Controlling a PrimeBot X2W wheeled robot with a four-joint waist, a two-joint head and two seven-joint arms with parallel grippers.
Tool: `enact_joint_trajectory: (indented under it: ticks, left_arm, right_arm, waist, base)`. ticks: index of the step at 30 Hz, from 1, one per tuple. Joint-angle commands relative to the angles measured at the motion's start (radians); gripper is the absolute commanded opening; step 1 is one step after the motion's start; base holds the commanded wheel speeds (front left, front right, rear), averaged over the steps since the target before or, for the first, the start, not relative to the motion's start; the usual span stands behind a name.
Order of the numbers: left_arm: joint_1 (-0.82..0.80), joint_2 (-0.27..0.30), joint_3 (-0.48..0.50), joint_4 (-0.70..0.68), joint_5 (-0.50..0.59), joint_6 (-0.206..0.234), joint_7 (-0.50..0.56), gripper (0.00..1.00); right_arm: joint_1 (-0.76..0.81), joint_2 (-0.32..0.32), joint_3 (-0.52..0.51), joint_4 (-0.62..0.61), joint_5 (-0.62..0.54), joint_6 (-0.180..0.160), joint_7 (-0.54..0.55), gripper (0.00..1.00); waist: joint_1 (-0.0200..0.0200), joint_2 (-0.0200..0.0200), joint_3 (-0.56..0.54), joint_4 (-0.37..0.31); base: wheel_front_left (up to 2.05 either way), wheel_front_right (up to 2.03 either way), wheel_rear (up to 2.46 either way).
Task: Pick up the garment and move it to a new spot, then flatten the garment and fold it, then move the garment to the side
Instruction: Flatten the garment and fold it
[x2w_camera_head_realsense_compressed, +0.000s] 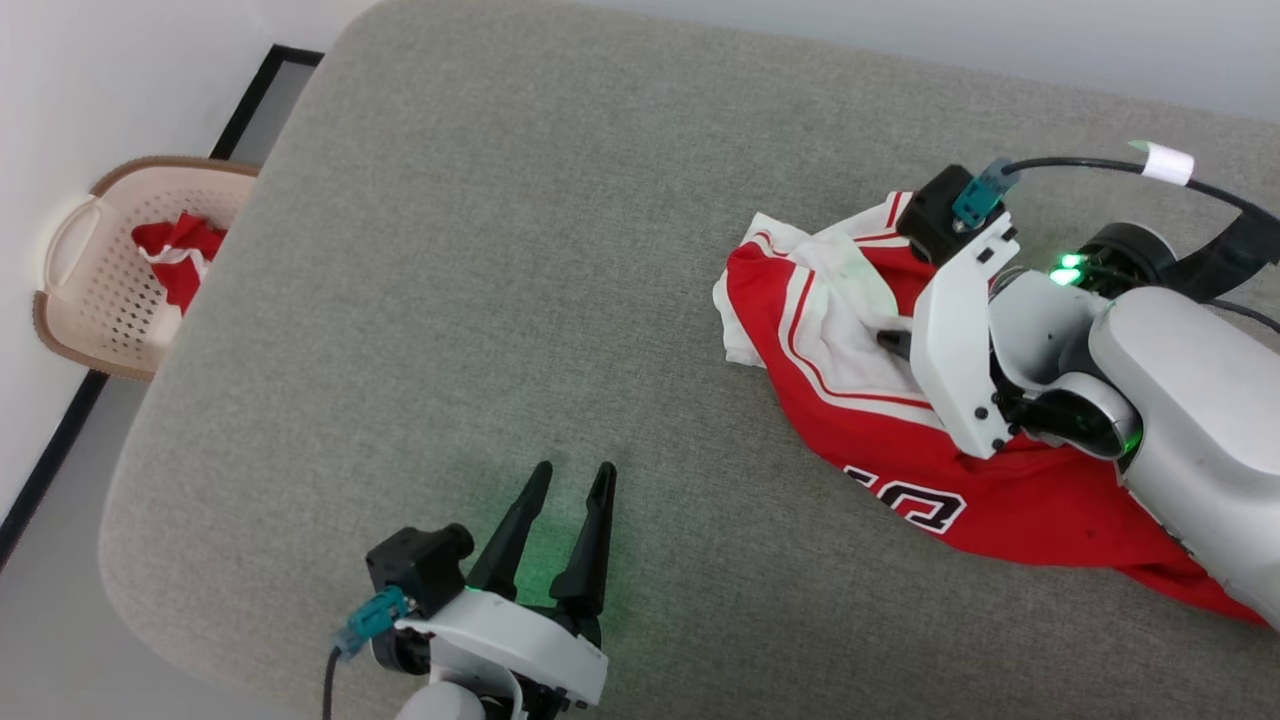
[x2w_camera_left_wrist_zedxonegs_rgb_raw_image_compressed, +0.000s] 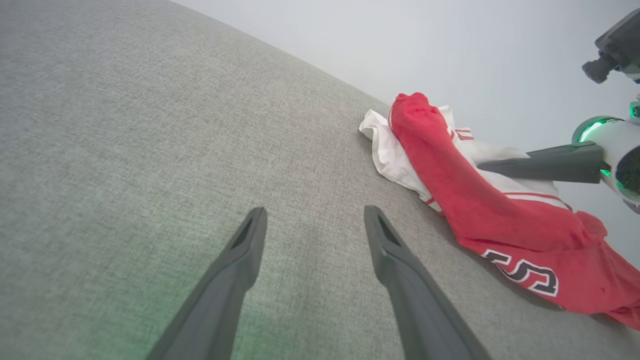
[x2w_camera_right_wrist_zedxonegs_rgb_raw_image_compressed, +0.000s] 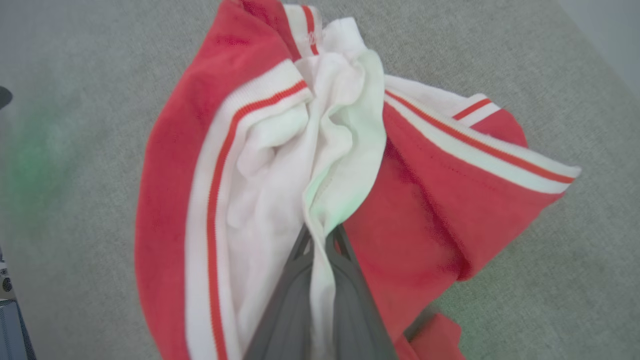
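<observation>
- Lying crumpled on the right part of the grey upholstered surface (x2w_camera_head_realsense_compressed: 480, 250) is the garment (x2w_camera_head_realsense_compressed: 900, 440), well apart from the surface's left edge.
- Garment condition: bunched, not flat. Red body fabric runs toward the lower right in the head view; a white sleeve with red-striped trim is folded over its upper part.
- Lettering (x2w_camera_head_realsense_compressed: 905, 500): black with white outline, partly visible on the near red panel.
- Right hand (x2w_camera_head_realsense_compressed: 890, 342): clenched on the garment. In the right wrist view the two dark fingers (x2w_camera_right_wrist_zedxonegs_rgb_raw_image_compressed: 295, 300) are pressed together, with a fold of the white sleeve fabric pinched between them.
- Right forearm: pale, reaching in from the right edge of the head view, above the red fabric.
- Left hand (x2w_camera_head_realsense_compressed: 575, 470): released, fingers spread apart, nothing between them. It sits at the lower middle of the head view, over bare surface, well apart from the garment.
- Basket (x2w_camera_head_realsense_compressed: 70, 300): cream, perforated, on the floor beside the surface's left edge, holding a red-and-white cloth (x2w_camera_head_realsense_compressed: 180, 250).
</observation>
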Motion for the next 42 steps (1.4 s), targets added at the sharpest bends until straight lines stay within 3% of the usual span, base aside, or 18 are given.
enact_joint_trajectory:
  ticks: [1,7,12,16,21,25,29,36,37,38,39,42]
  left_arm:
    - [-0.003,-0.001,0.002,-0.001,-0.002,-0.003,0.0,1.0]
    - [0.012,-0.001,0.018,0.0,0.009,-0.003,0.0,1.0]
    - [0.025,-0.001,0.047,-0.005,0.028,-0.003,0.0,1.0]
    - [0.039,0.0,0.067,-0.01,0.043,-0.003,0.0,1.0]
    - [0.041,0.004,0.082,-0.027,0.056,-0.003,0.0,1.0]
    - [0.033,0.01,0.09,-0.039,0.066,-0.003,0.0,1.0]
    - [0.023,0.02,0.095,-0.049,0.072,-0.003,0.0,1.0]
    - [0.003,0.037,0.087,-0.049,0.071,-0.003,0.0,1.0]
    - [0.0,0.039,0.086,-0.049,0.071,-0.003,0.0,1.0]
    - [-0.001,0.042,0.088,-0.05,0.07,-0.003,0.0,1.0]
    - [-0.002,0.044,0.089,-0.05,0.069,-0.003,0.0,1.0]
    - [0.0,0.052,0.091,-0.05,0.069,-0.003,0.0,1.0]
  right_arm:
    - [-0.016,-0.003,0.002,0.002,0.004,-0.001,-0.011,0.0]
    - [-0.015,-0.019,-0.033,-0.01,0.018,-0.001,-0.083,0.0]
    - [0.026,-0.071,-0.102,-0.046,0.011,-0.001,-0.14,0.0]
    - [0.094,-0.132,-0.207,-0.082,-0.007,-0.001,-0.182,0.0]
    - [0.257,-0.19,-0.42,-0.109,-0.023,-0.001,-0.235,0.0]
    - [0.403,-0.188,-0.608,-0.119,-0.049,-0.001,-0.267,0.0]
    - [0.508,-0.144,-0.768,-0.121,-0.091,-0.001,-0.266,0.0]
    - [0.584,-0.07,-0.967,-0.058,-0.24,-0.001,-0.264,0.0]
    - [0.584,-0.052,-0.987,-0.056,-0.255,-0.001,-0.264,0.02]
    - [0.586,-0.037,-1.0,-0.06,-0.271,-0.001,-0.261,0.13]
    - [0.588,-0.026,-1.016,-0.06,-0.285,-0.001,-0.259,0.3]
    - [0.595,-0.005,-1.052,-0.068,-0.332,-0.001,-0.255,0.45]
  waist:
    - [0.0,-0.0001,0.0,-0.002]
    - [0.0,-0.0001,-0.013,-0.021]
    - [0.0,-0.0001,-0.031,-0.062]
    - [0.0,-0.0001,-0.042,-0.105]
    - [0.0,-0.0001,-0.041,-0.164]
    - [0.0,-0.0001,-0.031,-0.202]
    - [0.0,-0.0001,-0.017,-0.232]
    - [0.0,-0.0001,0.002,-0.248]
    - [0.0,-0.0001,0.005,-0.249]
    - [0.0,-0.0001,0.008,-0.252]
    - [0.0,-0.0001,0.011,-0.254]
    - [0.0,-0.0001,0.017,-0.264]
  base:
    - [0.0,0.0,0.0]
    - [0.0,0.0,0.0]
    - [0.0,0.0,0.0]
    - [0.0,0.0,0.0]
    - [0.0,0.0,0.0]
    - [0.0,0.0,0.0]
    - [0.0,0.0,0.0]
    - [0.0,0.0,0.0]
    - [0.0,0.0,0.0]
    - [0.0,0.0,0.0]
    - [0.0,0.0,0.0]
    - [0.0,0.0,0.0]
